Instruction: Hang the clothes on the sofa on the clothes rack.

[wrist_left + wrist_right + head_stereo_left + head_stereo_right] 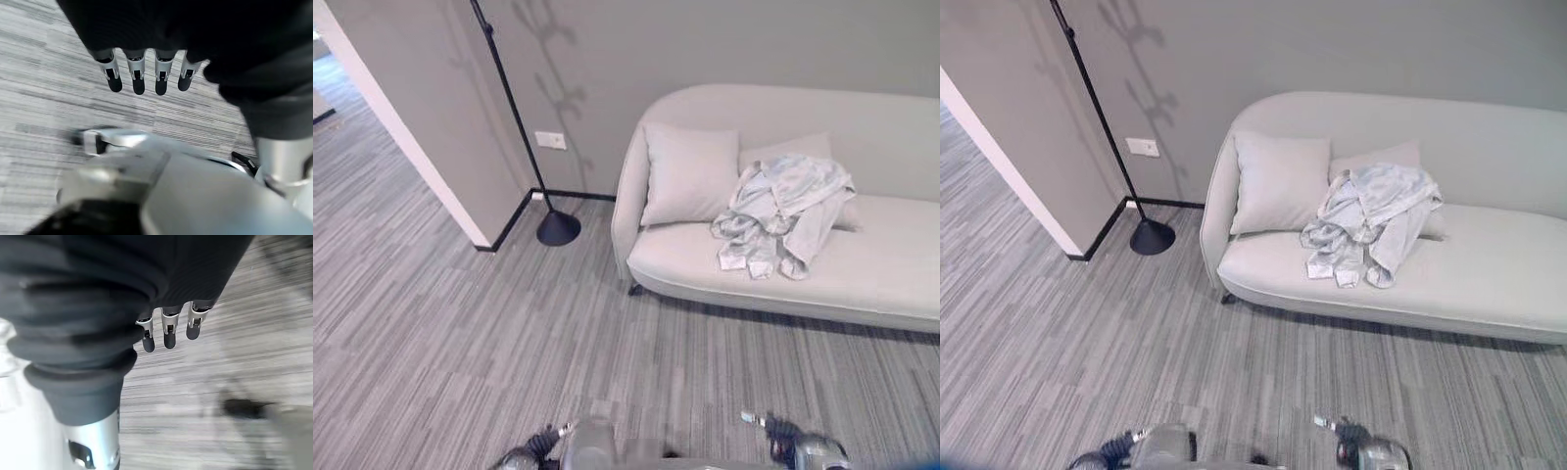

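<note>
left eye view, crumpled clothes (783,215) trailing diagonally off sofa (862,274) cushion, both hands (142,78) (168,330) empty, fingers straight

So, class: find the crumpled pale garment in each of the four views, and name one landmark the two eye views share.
Left eye view: the pale garment lies on the sofa, right of centre.
Right eye view: on the sofa seat, near the centre.
Left wrist view: not in it.
Right wrist view: not in it.
Shared landmark: the square cushion beside it.

No legible text, label or number anywhere (wall plate (550,140) blank too)
</note>
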